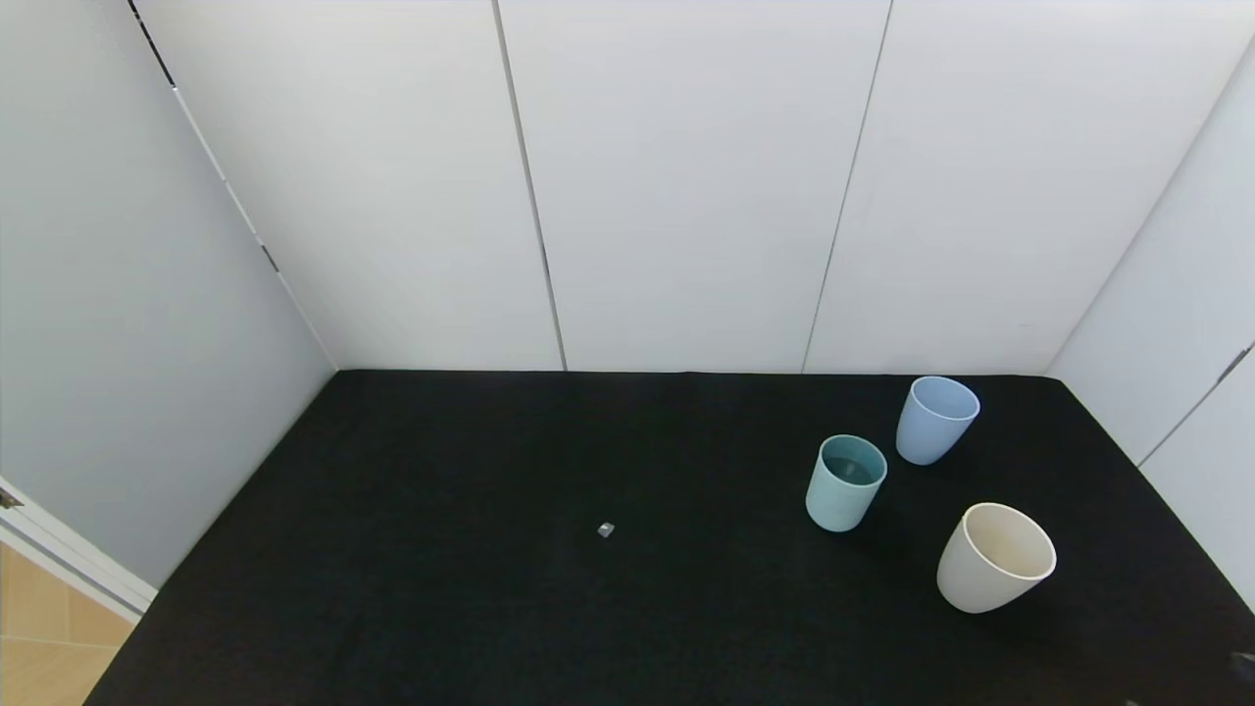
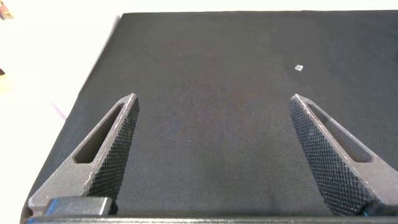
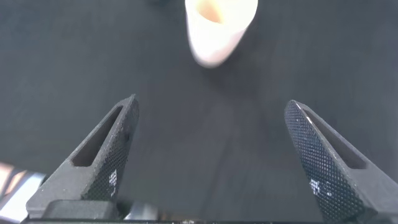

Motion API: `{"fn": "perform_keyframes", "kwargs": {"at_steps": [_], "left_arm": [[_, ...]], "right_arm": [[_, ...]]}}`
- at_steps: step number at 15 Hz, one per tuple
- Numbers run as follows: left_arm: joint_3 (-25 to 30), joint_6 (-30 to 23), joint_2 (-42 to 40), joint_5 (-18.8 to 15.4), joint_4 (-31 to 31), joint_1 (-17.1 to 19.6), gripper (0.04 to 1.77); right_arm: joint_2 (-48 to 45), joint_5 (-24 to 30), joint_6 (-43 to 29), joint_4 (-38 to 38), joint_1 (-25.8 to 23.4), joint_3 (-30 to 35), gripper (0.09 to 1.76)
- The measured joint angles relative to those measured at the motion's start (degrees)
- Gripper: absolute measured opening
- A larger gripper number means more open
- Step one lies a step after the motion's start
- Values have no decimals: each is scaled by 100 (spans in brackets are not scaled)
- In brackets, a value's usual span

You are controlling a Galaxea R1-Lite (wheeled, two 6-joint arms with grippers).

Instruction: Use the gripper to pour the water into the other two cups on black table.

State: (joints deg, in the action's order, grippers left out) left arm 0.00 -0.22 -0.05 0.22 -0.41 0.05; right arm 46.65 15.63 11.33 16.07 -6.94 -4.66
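Three tumblers stand upright at the right of the black table (image 1: 490,588). The teal-green cup (image 1: 845,482) holds a greyish water surface. The periwinkle blue cup (image 1: 935,419) is behind it to the right. The cream-white cup (image 1: 994,557) is nearest the front and also shows in the right wrist view (image 3: 219,26). My right gripper (image 3: 211,109) is open and empty over bare table, short of the cream-white cup. My left gripper (image 2: 214,102) is open and empty over bare table. Only my right gripper's fingers show in the head view.
A small silver-white block (image 1: 605,529) lies loose near the table's middle and shows in the left wrist view (image 2: 299,68). White panel walls (image 1: 686,196) enclose the table at back and sides. The table's left front edge meets a wooden floor (image 1: 44,628).
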Motion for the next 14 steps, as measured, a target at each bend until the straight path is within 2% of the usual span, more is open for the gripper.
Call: {"fn": "perform_keyframes", "kwargs": {"at_steps": [3, 6, 10, 12, 14], "left_arm": [[0, -2, 0, 0, -2, 0, 172], [0, -2, 0, 2, 0, 0, 172], [0, -2, 0, 0, 1, -5, 172], [0, -2, 0, 2, 0, 0, 172], [0, -2, 0, 2, 0, 2, 172]], "right_arm": [[-1325, 0, -182, -1514, 29, -254, 170], [-2431, -28, -256, -2425, 146, -385, 170], [-3062, -37, -444, -2595, 380, -396, 170], [-3371, -161, -446, -2965, 645, -463, 170], [-3679, -221, -474, -3073, 705, -523, 170]]}}
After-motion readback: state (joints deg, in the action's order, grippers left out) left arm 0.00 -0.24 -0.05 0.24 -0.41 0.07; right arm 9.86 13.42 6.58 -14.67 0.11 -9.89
